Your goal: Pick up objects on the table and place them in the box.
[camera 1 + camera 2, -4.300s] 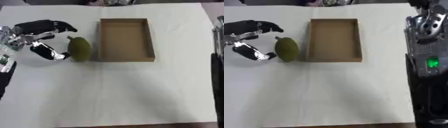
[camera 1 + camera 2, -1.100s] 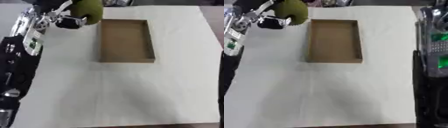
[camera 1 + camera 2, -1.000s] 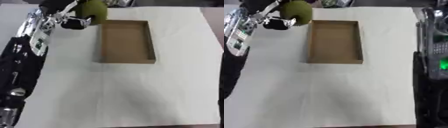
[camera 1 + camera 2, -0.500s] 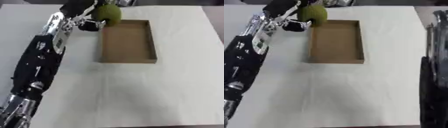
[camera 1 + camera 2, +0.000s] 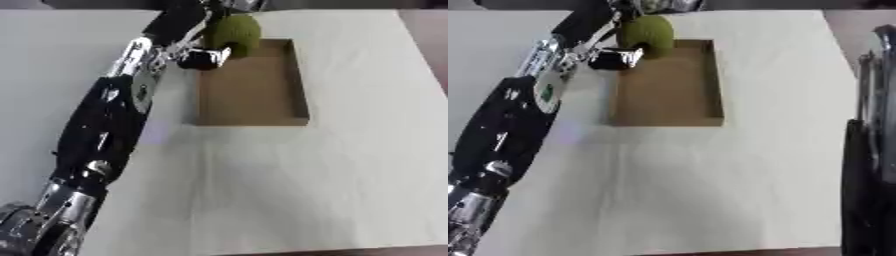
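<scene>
Left robot hand (image 5: 203, 47) is wrapped around the green fruit (image 5: 233, 32) over the box's (image 5: 297, 90) far left corner, looks barely inside, so letting go now might bounce it onto the surface (image 5: 350, 175).

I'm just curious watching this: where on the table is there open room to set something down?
The box floor is bare except its far end, where the left hand holds the green fruit. The white table is free in front of the box and to its right. The left arm crowds the left side.
</scene>
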